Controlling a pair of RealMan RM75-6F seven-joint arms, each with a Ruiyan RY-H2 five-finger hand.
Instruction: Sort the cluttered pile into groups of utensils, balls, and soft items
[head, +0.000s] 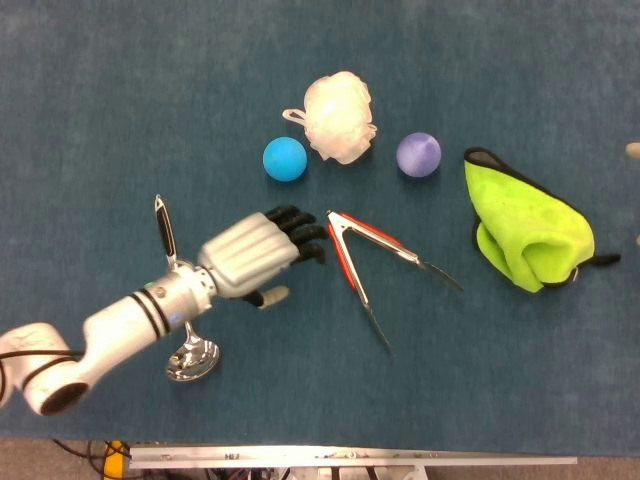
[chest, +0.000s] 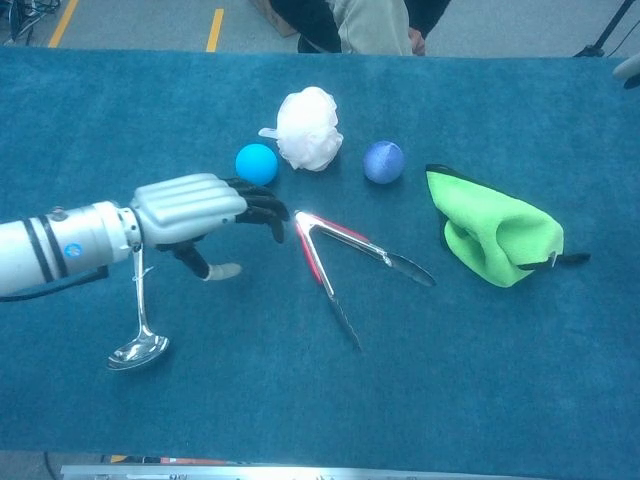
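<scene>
My left hand (head: 262, 252) hovers with fingers spread and holds nothing; its dark fingertips are just left of the hinge of the red-and-steel tongs (head: 365, 260). A steel ladle (head: 192, 358) lies under my left forearm, its handle pointing away from me. Further back sit a blue ball (head: 284, 159), a white bath pouf (head: 341, 116) and a purple ball (head: 418, 154). A lime-green cloth (head: 525, 220) lies crumpled at the right. Only fingertips of my right hand (chest: 630, 68) show at the right edge.
Everything lies on a blue carpeted table (head: 120, 90). A person's legs (chest: 370, 25) show beyond its far edge in the chest view. The table's metal front rail (head: 350, 458) runs along the bottom.
</scene>
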